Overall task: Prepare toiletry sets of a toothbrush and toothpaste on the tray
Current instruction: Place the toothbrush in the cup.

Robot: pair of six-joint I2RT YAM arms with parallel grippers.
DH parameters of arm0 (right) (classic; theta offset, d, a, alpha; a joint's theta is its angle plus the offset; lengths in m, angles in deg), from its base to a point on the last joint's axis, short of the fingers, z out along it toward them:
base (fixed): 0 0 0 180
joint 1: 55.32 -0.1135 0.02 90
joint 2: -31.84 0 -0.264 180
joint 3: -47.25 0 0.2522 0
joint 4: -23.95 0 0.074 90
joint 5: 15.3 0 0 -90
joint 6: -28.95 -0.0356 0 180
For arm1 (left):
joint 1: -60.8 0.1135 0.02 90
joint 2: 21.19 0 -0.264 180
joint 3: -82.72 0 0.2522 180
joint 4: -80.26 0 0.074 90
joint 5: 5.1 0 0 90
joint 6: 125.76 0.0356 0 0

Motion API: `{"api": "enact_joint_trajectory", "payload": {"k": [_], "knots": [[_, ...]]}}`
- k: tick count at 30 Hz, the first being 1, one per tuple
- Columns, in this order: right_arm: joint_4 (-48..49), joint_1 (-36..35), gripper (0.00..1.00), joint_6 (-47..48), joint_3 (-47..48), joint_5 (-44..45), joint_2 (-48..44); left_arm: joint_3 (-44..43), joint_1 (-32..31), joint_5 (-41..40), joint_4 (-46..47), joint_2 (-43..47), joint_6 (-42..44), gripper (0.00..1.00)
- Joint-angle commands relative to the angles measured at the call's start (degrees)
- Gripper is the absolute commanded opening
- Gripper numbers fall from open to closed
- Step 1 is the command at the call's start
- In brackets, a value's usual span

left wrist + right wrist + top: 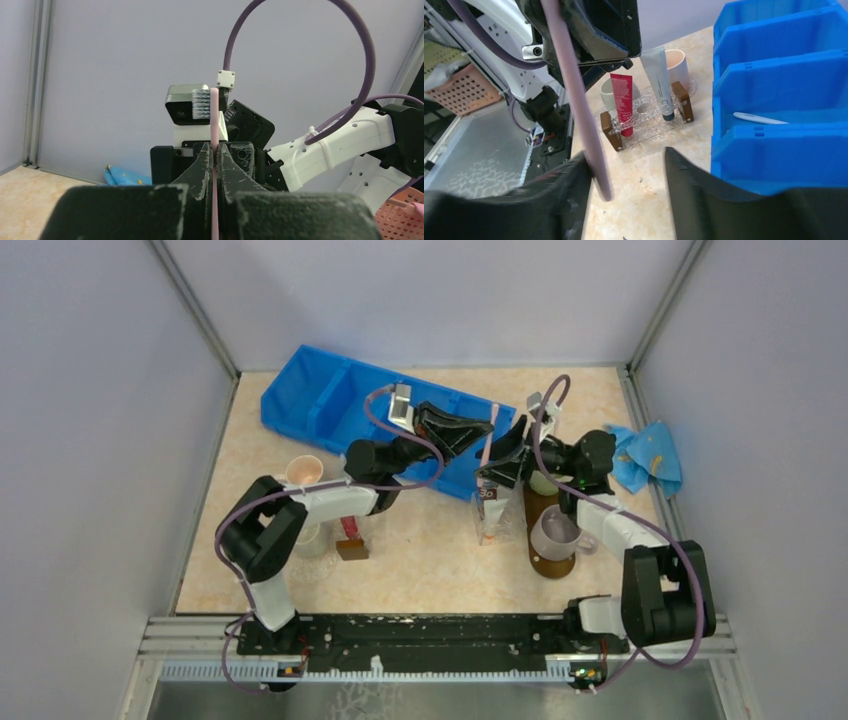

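The toothbrush (215, 125) is pale pink, the bin (310, 395) bright blue, a toothpaste tube (622, 100) red, the table (430, 550) beige.

Both arms reach forward, wrists nearly nose to nose. The left gripper (478, 438) pinches a toothbrush (490, 428) (jaws tight together); the right gripper (510, 458) holds its jaws apart

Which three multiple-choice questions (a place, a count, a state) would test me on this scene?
1. Where does the white toothbrush lie? A in a drawer; B in the blue bin; C on a shelf.
2. How many toothpaste tubes stand in the clear rack? A two; B four; C none.
3. The left claw is: A wide open; B shut on the pink toothbrush; C shut on a spoon.
Answers: B, it rests in a compartment; A, one red, one pale; B, its fingers pinch the handle.
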Motion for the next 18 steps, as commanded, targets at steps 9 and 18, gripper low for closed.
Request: {"api": "enact_joint_trajectory", "payload": {"k": [9,18], "knots": [[15.1,-1.7,0.00,-6.9,3.1,-5.0,-0.3,-1.0,-0.3,-0.6,5.0,-1.4,1.2,0.18],[25.8,1.7,0.00,-15.6,3.2,-7.4,-2.5,-8.0,3.2,18.0,3.6,-3.5,-5.0,0.54]]}}
